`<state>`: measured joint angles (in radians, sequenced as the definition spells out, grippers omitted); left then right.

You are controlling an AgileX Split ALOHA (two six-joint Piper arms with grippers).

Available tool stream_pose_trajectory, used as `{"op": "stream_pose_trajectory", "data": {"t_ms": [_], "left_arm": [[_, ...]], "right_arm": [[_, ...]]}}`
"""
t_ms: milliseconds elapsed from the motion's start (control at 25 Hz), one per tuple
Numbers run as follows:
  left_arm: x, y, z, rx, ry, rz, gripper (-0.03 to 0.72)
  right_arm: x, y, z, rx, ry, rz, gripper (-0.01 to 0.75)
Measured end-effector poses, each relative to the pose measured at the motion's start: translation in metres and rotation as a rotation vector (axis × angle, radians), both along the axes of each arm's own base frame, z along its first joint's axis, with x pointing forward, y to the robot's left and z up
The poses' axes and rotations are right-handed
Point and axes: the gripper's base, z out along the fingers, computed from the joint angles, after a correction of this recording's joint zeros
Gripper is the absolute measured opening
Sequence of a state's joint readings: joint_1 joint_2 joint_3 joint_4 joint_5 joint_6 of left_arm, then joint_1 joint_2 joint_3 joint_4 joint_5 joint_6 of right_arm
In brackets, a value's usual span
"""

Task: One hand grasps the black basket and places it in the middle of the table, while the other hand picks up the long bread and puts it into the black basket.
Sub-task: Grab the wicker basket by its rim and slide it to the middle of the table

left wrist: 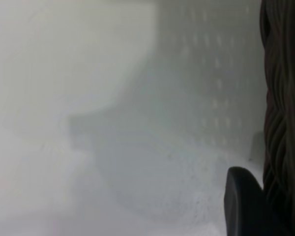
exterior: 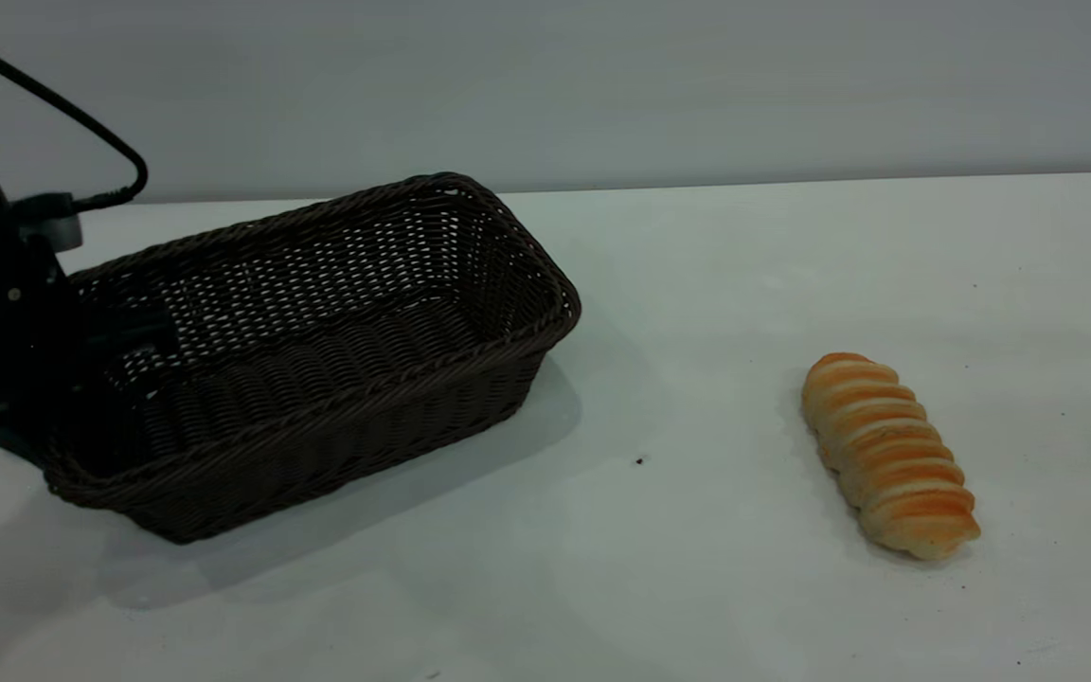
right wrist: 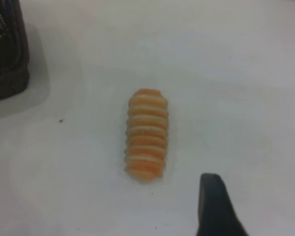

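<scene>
The black basket (exterior: 318, 350) sits left of the table's middle, one end tipped up a little. My left gripper (exterior: 91, 369) is closing on the wall at its left end. One finger reaches inside the basket. The other finger (left wrist: 243, 204) shows in the left wrist view, outside against the woven wall (left wrist: 282, 98). The long bread (exterior: 886, 455) lies flat on the white table (exterior: 697, 284) at the right, apart from the basket. My right gripper is out of the exterior view. It hovers above the bread (right wrist: 146, 133), and one finger (right wrist: 212, 204) shows beside the loaf, holding nothing.
A black cable (exterior: 81, 123) loops above the left arm. A grey wall stands behind the table's far edge. A small dark speck (exterior: 639, 460) lies between basket and bread. A corner of the basket (right wrist: 7, 54) shows in the right wrist view.
</scene>
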<state>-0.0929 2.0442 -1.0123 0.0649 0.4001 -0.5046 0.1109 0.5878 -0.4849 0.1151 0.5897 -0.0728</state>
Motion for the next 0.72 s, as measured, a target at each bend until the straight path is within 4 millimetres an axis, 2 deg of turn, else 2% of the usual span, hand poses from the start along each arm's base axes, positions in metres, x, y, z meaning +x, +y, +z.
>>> {"op": "stream_pose_trajectory", "data": {"t_ms": [200,360,520,720], "left_arm": [[0.011,-0.013,0.01,-0.051,0.009,-0.12,0.215],[0.017,-0.043,0.017,-0.127,0.006,-0.292,0.143],[0.018,-0.07,0.019,-0.148,0.014,-0.444,0.142],[0.024,-0.075,0.013,-0.151,0.023,-0.436,0.142]], "right_arm": [[0.0,0.0,0.0,0.0,0.0,0.0,0.415],[0.001,0.0,-0.001,0.0,0.004,0.0,0.415],[0.009,0.001,-0.006,0.002,0.043,-0.002,0.415],[0.027,0.004,-0.016,0.021,0.102,-0.011,0.415]]}}
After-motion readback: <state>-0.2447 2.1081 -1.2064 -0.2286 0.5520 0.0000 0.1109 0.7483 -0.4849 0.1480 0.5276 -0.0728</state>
